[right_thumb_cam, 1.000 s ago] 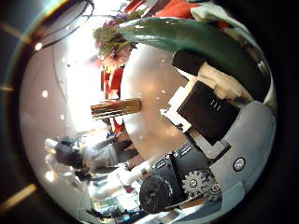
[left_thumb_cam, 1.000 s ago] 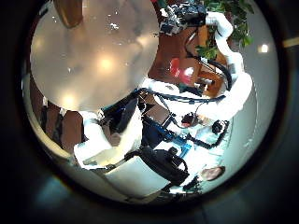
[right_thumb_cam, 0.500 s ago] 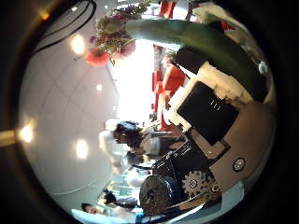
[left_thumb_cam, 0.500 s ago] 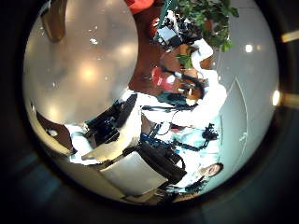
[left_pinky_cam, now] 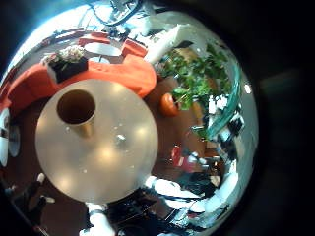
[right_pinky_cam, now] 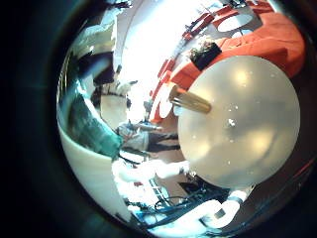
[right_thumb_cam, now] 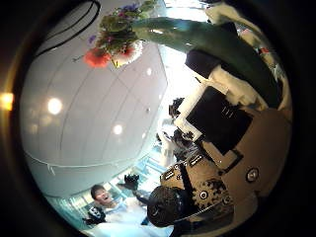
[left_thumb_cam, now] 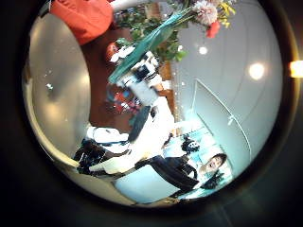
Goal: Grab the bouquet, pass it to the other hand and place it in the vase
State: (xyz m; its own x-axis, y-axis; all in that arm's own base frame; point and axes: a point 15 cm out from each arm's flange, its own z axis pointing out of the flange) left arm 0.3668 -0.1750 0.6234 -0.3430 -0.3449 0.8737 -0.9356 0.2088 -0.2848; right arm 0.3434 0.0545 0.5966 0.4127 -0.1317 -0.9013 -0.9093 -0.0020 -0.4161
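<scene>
The right hand [right_thumb_cam: 222, 118] has its fingers curled round the green-wrapped stem of the bouquet [right_thumb_cam: 148, 35], held up in the air well above the round table [left_pinky_cam: 98, 143]. The vase [left_pinky_cam: 77, 108] stands upright well in from the table's edge, with bare tabletop around it. The left hand's [left_thumb_cam: 118, 161] finger state cannot be told.

All 4 views come from palm cameras, 2 on each hand. The left little finger side view looks down from well above on the round desk [left_pinky_cam: 98, 147] and the vase [left_pinky_cam: 77, 108] standing on it. The right little finger side view sees the same desk [right_pinky_cam: 243, 124] and vase [right_pinky_cam: 188, 100] from the side. The left thumb side view faces the ceiling and catches the bouquet [left_thumb_cam: 166, 33] at a distance; the right thumb side view has that bouquet [right_thumb_cam: 188, 39] close against its own palm.
</scene>
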